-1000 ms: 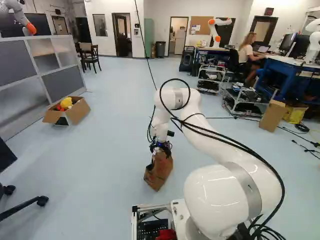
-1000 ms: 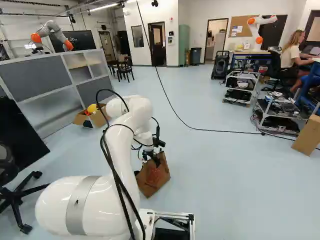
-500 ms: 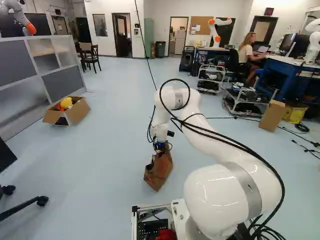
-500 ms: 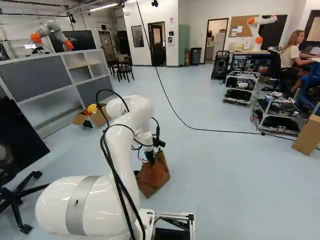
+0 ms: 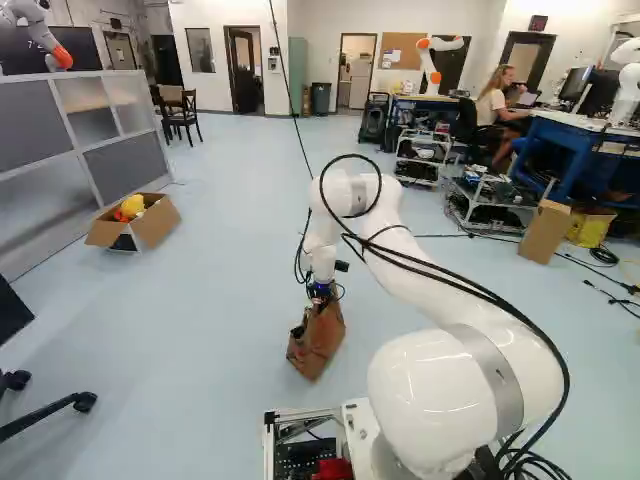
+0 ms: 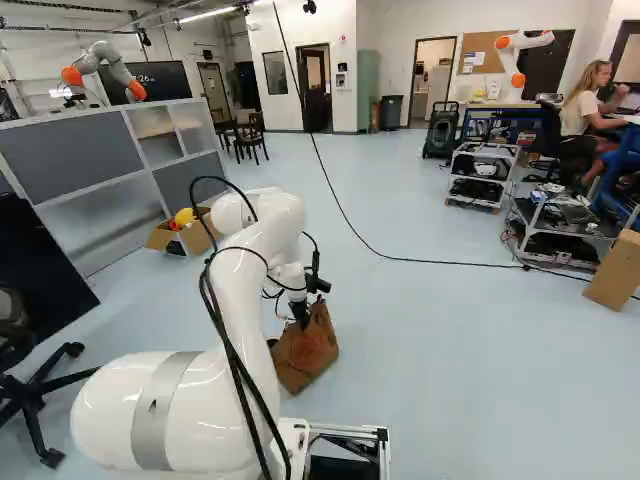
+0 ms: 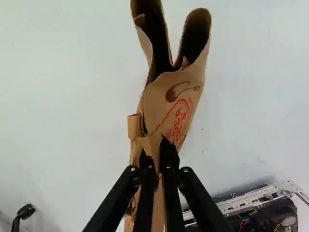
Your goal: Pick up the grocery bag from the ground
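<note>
My gripper (image 5: 322, 298) points down at the top of the brown paper grocery bag (image 5: 317, 345), ahead of the base. In the wrist view, the gripper (image 7: 155, 157) is shut on the bag (image 7: 166, 96), with a fold of its upper paper pinched between the two fingers. The bag's crumpled mouth gapes ahead of the fingers, and red print shows on one side. It stands tilted in both base views; whether its bottom touches the floor I cannot tell. Part of its body is hidden beneath the fingers.
A cardboard box (image 5: 155, 222) with yellow and red things stands by the grey partition (image 5: 60, 165). An office chair leg (image 5: 50, 415) is at the near left. Carts (image 6: 480, 175) and another cardboard box (image 5: 545, 232) stand to the right. Other robots (image 6: 520, 55) are farther back.
The gripper has gone from open to shut on the bag's top, after lowering a little. The bag has shifted very slightly with it. The base has not moved.
</note>
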### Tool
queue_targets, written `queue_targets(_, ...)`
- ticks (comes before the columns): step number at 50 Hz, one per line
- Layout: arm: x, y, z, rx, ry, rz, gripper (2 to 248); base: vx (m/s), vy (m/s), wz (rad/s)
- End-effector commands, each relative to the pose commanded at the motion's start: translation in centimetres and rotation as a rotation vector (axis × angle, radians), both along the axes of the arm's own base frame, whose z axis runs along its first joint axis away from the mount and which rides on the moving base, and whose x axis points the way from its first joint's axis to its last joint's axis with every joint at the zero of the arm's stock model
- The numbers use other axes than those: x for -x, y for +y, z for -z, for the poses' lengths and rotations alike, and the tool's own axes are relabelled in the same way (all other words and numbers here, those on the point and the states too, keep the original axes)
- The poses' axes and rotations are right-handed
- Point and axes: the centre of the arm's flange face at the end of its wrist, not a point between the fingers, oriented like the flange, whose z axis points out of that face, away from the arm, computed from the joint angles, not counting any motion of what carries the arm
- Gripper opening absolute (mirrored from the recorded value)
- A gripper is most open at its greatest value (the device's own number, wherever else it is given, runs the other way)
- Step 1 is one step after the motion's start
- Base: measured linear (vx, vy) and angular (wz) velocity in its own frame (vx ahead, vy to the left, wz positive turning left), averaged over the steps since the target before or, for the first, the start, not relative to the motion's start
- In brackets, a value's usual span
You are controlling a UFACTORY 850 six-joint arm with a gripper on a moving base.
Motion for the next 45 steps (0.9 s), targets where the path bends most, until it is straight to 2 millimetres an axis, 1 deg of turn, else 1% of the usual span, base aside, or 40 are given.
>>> queue_targets(45,0.4,0.0,-6.8,-0.001,-0.031,0.000,21,0.000,0.000,0.000)
